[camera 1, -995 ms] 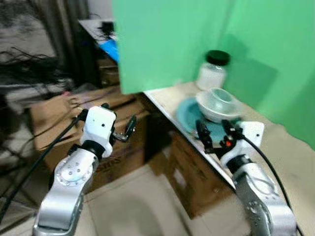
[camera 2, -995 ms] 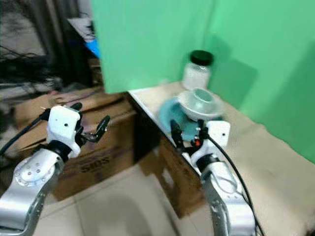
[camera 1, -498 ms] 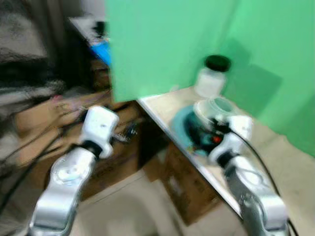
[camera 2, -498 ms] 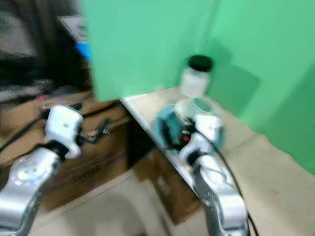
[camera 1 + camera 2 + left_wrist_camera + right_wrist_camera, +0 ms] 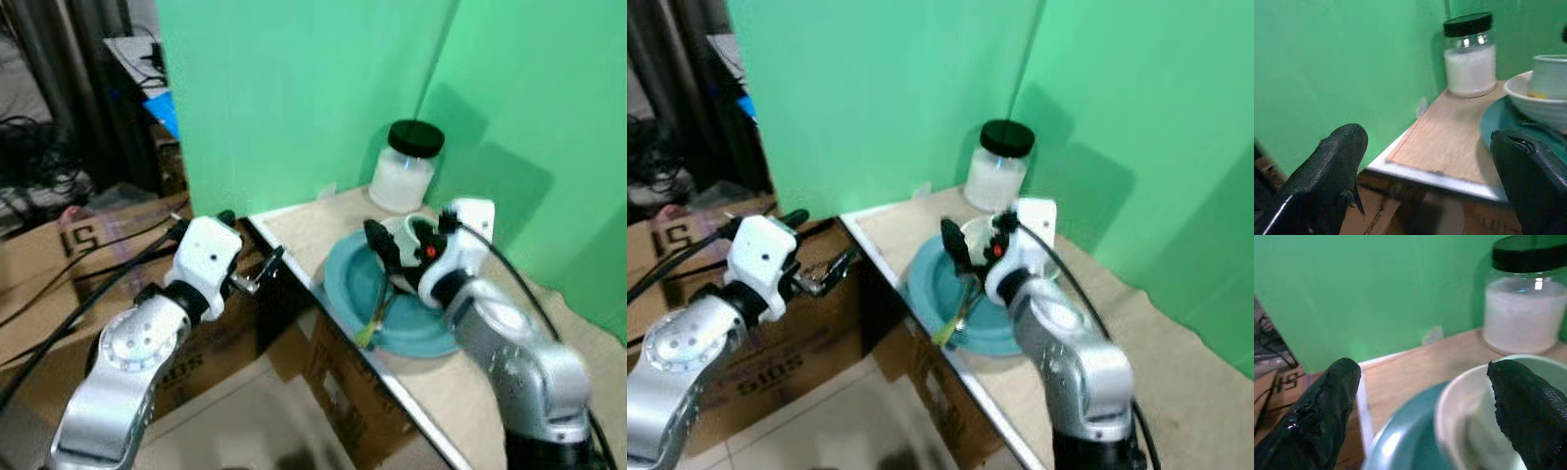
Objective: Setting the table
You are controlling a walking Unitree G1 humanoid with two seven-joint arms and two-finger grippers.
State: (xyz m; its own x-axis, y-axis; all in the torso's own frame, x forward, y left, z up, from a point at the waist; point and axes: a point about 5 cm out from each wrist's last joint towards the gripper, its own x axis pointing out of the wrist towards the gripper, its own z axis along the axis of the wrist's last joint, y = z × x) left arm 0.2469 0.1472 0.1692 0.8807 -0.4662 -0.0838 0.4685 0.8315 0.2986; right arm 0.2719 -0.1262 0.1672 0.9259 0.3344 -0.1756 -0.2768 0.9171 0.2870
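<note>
The right gripper (image 5: 402, 243) now reaches over the teal plate (image 5: 345, 284), its fingers spread about the white bowl (image 5: 1469, 401). A second ago it already hovered over the plate's near rim.

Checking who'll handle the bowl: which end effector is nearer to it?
Right. The right end effector is open over the white bowl on the teal plate; the left end effector is off the table's edge, beside the cardboard boxes.

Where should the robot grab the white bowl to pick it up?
Best by the rim. The white bowl sits upright on the teal plate, with a cup inside, so its thin rim on the side facing the robot is free. The right hand, fingers open, is already there and could probably pinch that edge, coming from the table's edge.
</note>
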